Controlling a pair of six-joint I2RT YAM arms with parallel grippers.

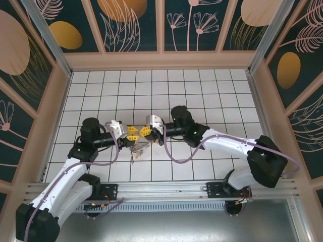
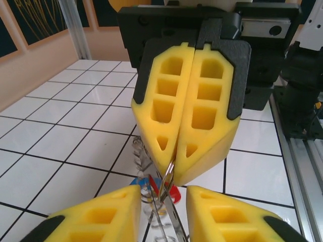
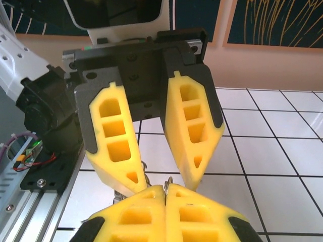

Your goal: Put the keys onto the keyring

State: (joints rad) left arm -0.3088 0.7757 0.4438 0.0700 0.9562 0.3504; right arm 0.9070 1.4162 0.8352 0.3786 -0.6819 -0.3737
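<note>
Both arms are meeting over the middle of the white tiled tabletop (image 1: 202, 91), nose to nose. The left hand (image 1: 133, 133) is pointing right and the right hand (image 1: 145, 131) is pointing left, their tips almost touching.

The right hand is pressing its yellow foam pads (image 2: 207, 106) flat together with no gap at all. Out of their tips the thin keyring of dull grey metal wire (image 2: 170, 175) is poking, so that hand is pinching the ring. On the right wrist view a small arc of the same wire is peeking up from between its closed pads.

Right under that pinch the small metal keys with coloured plastic heads (image 1: 139, 147) are bunching together. On the left wrist view a blue head (image 2: 137, 181) is showing on the left and a red head (image 2: 175, 192) just beside it, both tucked below the right hand's tips. Whether the lowest keys are touching the tiles, I cannot tell, and the tangle is too blurred to say which of them are threaded on the ring.

The left hand is standing partly open, its own yellow pads (image 2: 101, 217) apart, one on each side of the wire and the key heads. It is gripping nothing that I can make out
</note>
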